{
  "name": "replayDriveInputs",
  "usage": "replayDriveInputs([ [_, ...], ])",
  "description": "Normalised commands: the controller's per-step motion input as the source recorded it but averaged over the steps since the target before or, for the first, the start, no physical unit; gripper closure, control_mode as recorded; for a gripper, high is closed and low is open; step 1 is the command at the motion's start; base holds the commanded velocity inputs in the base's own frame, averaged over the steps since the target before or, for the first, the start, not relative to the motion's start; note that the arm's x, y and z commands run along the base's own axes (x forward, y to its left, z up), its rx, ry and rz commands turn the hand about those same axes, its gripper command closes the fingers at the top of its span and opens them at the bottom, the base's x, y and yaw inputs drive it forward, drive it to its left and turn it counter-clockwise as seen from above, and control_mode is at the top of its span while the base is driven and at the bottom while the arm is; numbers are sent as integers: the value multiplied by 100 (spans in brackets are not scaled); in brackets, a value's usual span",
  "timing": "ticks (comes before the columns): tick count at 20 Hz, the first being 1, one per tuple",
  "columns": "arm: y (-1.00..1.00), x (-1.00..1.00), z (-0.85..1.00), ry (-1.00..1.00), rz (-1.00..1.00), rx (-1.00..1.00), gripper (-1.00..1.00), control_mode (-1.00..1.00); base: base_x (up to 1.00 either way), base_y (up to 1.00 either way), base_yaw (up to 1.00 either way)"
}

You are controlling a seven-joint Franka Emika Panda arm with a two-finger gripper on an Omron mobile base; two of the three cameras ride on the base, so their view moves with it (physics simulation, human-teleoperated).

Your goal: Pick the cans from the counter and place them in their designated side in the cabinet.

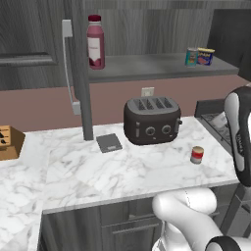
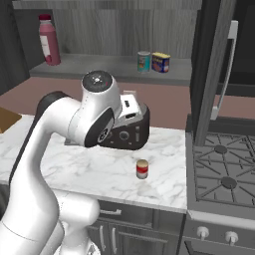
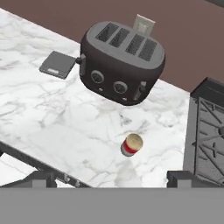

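Landmark is the toaster [image 1: 150,120], dark, four slots, upright at the back of the marble table [image 1: 98,171].

- Far left of the toaster: wooden block [image 1: 9,142] at the table's edge.
- Up and left of it: tall dark-red bottle [image 1: 95,42] standing on the cabinet [image 1: 29,29] shelf, next to the open door with its long silver handle [image 1: 67,68].
- Just left of the toaster: small flat grey scale [image 1: 109,142] lying on the table.
- Behind it: wall outlet [image 1: 147,91].
- In front and to the right: red can [image 1: 197,155], white band, tan top, upright, alone on the table, apart from the toaster.
- Up and right, on the shelf: teal can [image 1: 191,57] touching or just beside a blue tin [image 1: 205,57] with a yellow top.
- Right of the toaster: stove [image 2: 224,169].
- End effector [image 3: 112,180]: fingers spread fully wide, holding nothing, above the red can.
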Motion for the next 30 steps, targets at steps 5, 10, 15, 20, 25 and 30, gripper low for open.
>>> replayDriveInputs([
  [5,0,2,-12,0,-24,2,-100,-100,0,0,0],
  [10,-3,0,-4,0,-15,3,-100,-100,0,0,0],
  [15,-8,0,-3,4,-8,3,-100,-100,0,0,0],
  [20,-11,0,-6,2,-7,1,-100,-100,0,0,0],
  [25,-2,0,-8,0,-7,5,-100,-100,0,0,0],
  [30,0,0,-9,0,-5,10,-100,-100,0,0,0],
])
